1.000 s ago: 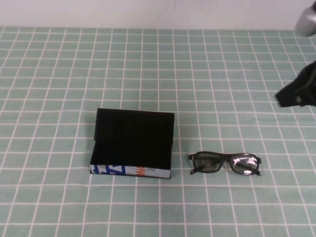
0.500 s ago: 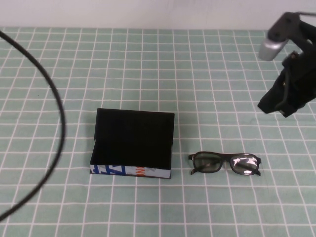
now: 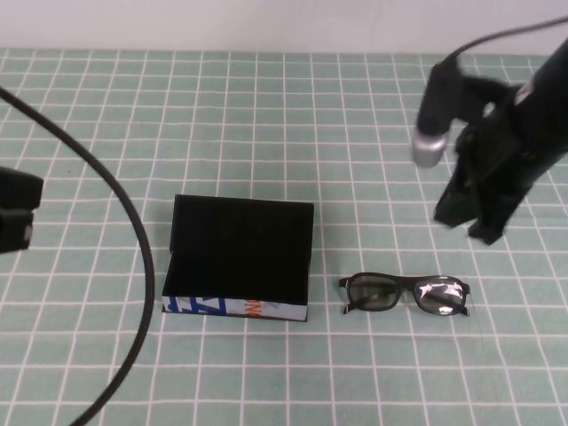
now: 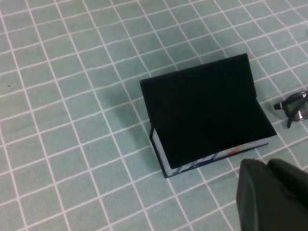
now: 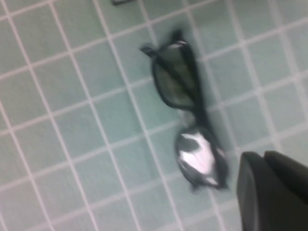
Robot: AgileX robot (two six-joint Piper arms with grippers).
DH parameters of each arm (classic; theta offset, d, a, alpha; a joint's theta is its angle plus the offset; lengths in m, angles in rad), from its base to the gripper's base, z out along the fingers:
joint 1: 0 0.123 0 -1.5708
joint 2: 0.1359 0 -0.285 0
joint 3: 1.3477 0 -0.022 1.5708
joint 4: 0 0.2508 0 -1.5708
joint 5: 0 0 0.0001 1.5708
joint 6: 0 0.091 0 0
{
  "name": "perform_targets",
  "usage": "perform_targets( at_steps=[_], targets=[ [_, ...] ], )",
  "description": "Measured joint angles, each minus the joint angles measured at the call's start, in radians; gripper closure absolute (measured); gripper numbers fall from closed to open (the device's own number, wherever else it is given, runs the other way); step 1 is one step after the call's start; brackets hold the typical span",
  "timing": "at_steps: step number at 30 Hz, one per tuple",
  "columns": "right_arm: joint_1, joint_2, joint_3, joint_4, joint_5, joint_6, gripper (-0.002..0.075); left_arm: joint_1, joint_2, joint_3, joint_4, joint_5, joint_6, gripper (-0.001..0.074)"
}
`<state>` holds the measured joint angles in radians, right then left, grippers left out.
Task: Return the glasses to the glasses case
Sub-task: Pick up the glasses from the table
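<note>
Black rectangular hinged glasses case (image 3: 238, 259) lies open on the checked cloth, lid raised at the far side, black inside, white near strip with blue and orange print. Black thick-framed glasses (image 3: 405, 294) with greyish reflective lenses lie folded just right of it, apart.

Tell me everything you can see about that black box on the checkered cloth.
The glasses case is a black rectangular hinged box, standing open with its lid tilted up and back. Its inside is black and holds nothing. The front side strip is white with blue and orange print. It rests on the green checkered tablecloth; the glasses lie apart, on its right. Nothing else touches it: the left claw hangs off to its left, and the right claw hovers above the glasses.
</note>
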<state>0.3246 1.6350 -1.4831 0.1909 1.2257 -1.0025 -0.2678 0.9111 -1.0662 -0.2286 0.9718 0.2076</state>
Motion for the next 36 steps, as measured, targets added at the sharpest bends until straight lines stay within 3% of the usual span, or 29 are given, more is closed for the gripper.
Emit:
perform_targets(
  at_steps=[4,10,13,30,33,36],
  targets=[
    [0.0,0.089,0.0,0.051,-0.005,-0.005,0.0699,0.0,0.0,0.036,-0.004,-0.016,0.0,0.0737],
    [0.0,0.166,0.0,0.073,-0.044,-0.005,0.0462,0.0,0.0,0.045,-0.004,-0.02,0.0,0.0737],
    [0.0,0.207,-0.002,0.073,-0.061,-0.005,0.0407,0.0,0.0,0.045,-0.005,-0.02,0.0,0.0737],
    [0.0,0.373,-0.004,0.073,-0.107,-0.006,0.0389,0.0,0.0,0.045,-0.004,-0.02,0.004,0.0737],
    [0.0,0.386,-0.004,0.073,-0.107,-0.006,0.0416,0.0,0.0,0.045,0.0,-0.019,0.004,0.0737],
    [0.0,0.386,-0.006,0.073,-0.107,-0.006,0.0498,0.0,0.0,0.045,0.0,-0.019,0.004,0.0737]
  ],
)
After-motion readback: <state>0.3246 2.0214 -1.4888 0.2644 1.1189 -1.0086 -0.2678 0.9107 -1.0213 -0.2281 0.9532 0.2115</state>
